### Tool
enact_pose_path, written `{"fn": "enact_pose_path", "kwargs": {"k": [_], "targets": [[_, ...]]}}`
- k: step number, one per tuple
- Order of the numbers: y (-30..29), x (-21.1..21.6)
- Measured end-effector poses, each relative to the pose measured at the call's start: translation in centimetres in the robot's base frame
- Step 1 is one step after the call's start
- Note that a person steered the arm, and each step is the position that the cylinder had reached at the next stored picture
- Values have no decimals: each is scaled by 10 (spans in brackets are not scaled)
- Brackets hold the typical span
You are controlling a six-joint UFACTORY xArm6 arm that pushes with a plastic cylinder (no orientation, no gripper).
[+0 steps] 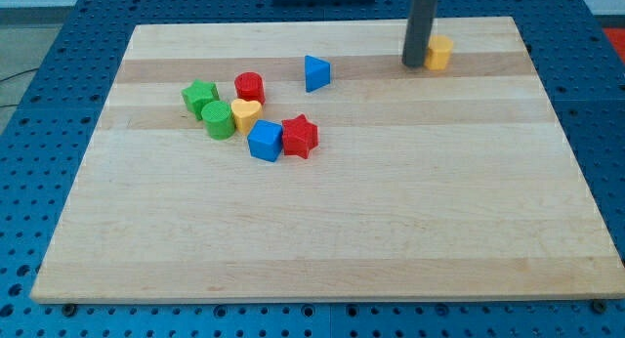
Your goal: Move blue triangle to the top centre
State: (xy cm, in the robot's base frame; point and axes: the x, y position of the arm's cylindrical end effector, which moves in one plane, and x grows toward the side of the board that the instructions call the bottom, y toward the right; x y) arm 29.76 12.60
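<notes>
Nearest the camera: blue cube (265, 141) beside red star (300, 136), well below-left of the blue triangle (316, 72).
Triangle near top centre already; light, rigid, slippery on wood — push flat-faced. My tip (415, 64) right of triangle, touching yellow block (439, 53); nothing gripped.

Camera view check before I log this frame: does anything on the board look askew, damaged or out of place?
Nothing looks damaged or spilled. One thing stands apart: the yellow block sits alone near the view's top right, touching or nearly touching my tip, far from the cluster at the left. The blue triangle rests upright, separate from both.
</notes>
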Motion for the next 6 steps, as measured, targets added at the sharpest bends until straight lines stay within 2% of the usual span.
{"fn": "enact_pose_path", "kwargs": {"k": [1, 2, 3, 4, 5, 6], "targets": [[-25, 67], [-115, 80], [-130, 31], [-133, 11], [-160, 38], [-197, 27]]}}
